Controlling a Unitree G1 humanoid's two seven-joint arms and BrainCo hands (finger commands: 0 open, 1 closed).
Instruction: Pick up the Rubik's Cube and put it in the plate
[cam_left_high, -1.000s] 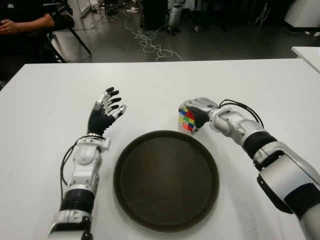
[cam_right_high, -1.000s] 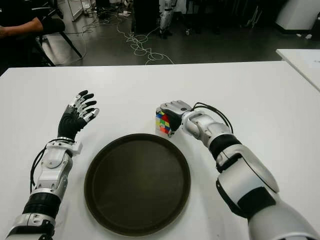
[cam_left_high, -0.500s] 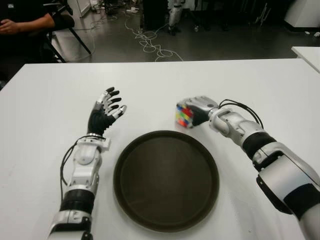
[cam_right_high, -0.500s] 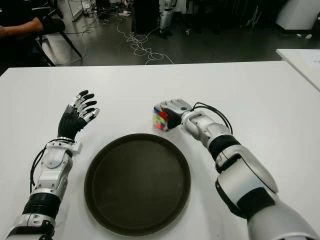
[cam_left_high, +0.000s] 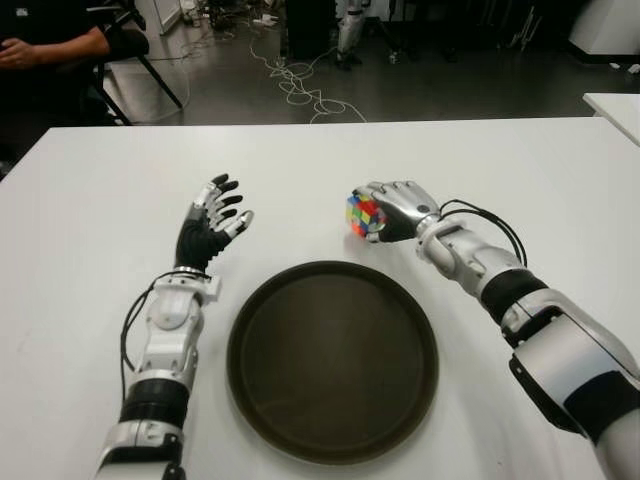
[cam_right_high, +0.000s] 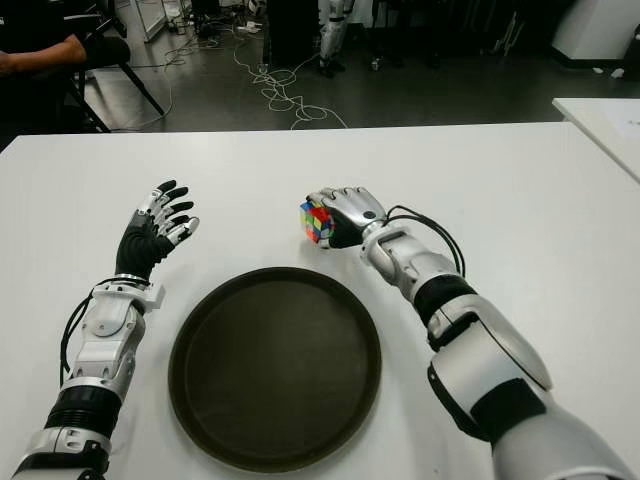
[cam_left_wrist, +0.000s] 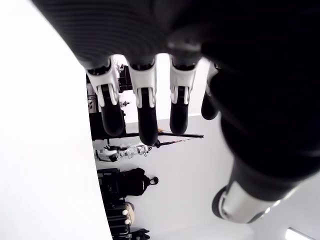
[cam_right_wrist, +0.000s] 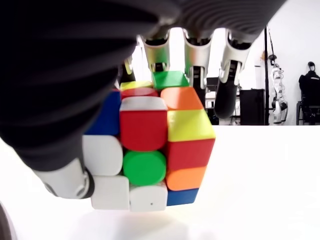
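No readable brand, label or writing anywhere on the Rubik's Cube (cam_left_high: 365, 215), the plate (cam_left_high: 332, 358) or the arms.

Held clear of the white bench (cam_left_high: 90, 250) in the right hand (cam_left_high: 398, 208), just beyond the plate's far rim and slightly toward its right side. Tilted, one corner pointing down toward the bench, coloured faces turned toward the plate's left; no long axis to speak of, being equal on all sides. Seen close in the right wrist view as red, yellow, orange, green, blue and white stickers (cam_right_wrist: 150, 155), with a gap of bright bench beneath its lowest corner.

Right fingers (cam_right_wrist: 195, 55) curled over the cube's far side, thumb pressed against the near white and blue face, pinching it between them.

Left hand (cam_left_high: 208, 228) to the left of the plate, beyond its left rim, well apart from the cube. Left fingers (cam_left_wrist: 142, 112) spread and nearly straight, holding nothing.

Plate dark, round, lying flat on the bench nearest the robot, between the two forearms.

A person's arm (cam_left_high: 55, 45) and a chair past the bench's far left corner; loose cables (cam_left_high: 300, 85) on the floor beyond the plate's far side.
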